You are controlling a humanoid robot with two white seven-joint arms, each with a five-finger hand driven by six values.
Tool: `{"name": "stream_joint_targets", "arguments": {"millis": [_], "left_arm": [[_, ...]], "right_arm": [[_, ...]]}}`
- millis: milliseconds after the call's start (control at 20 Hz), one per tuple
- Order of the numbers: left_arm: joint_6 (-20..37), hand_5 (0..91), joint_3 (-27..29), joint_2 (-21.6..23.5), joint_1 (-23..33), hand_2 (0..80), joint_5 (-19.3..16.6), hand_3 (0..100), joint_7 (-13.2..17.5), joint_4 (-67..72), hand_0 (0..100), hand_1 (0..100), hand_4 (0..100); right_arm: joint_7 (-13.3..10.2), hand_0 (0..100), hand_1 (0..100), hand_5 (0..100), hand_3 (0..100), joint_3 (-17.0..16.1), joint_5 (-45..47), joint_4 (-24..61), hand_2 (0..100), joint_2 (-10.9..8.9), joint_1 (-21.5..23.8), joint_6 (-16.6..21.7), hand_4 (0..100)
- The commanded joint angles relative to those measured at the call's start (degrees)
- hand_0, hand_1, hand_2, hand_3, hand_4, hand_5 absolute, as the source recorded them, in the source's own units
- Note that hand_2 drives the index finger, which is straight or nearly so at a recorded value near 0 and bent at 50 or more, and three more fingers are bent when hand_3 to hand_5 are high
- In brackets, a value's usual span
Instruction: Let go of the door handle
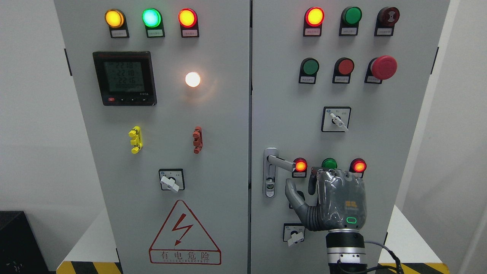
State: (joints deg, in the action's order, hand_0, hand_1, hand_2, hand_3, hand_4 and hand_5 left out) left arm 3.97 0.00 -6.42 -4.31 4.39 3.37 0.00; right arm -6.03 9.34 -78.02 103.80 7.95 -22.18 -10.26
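Lower right of the frame: the robot's right hand (335,199) stands upright before the grey electrical cabinet (228,114), thumb splayed left, fingers relaxed and gripping nothing. The door handle (279,163), a silver lever just above and to its left, sticks out horizontally, untouched, so the release appears done. No left hand shows.

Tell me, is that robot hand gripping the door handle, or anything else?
Nothing is held. The right hand sits below and right of the door handle, clear of the lever, thumb spread away from the palm.
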Motion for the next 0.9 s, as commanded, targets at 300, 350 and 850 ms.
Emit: {"name": "stream_joint_targets", "arguments": {"millis": [300, 350, 850], "left_arm": [[-0.02, 0.0, -1.23, 0.00, 0.00, 2.4, 0.00, 9, -0.03, -1.15, 0, 0, 1], [-0.02, 0.0, -1.23, 0.00, 0.00, 2.4, 0.00, 9, -0.03, -1.15, 0, 0, 1], [-0.02, 0.0, -1.23, 0.00, 0.00, 2.4, 0.00, 9, -0.03, -1.15, 0, 0, 1]], "right_arm": [[-2.23, 34, 32, 85, 100, -0.55, -0.02, 6.93, 66, -0.48, 7.50, 4.28, 86], [-2.23, 34, 32, 81, 100, -0.64, -0.02, 7.55, 63, -0.56, 7.94, 4.46, 84], [-3.29, 34, 32, 36, 57, -13.54, 2.25, 12.39, 38, -0.12, 13.21, 21.06, 48]]}}
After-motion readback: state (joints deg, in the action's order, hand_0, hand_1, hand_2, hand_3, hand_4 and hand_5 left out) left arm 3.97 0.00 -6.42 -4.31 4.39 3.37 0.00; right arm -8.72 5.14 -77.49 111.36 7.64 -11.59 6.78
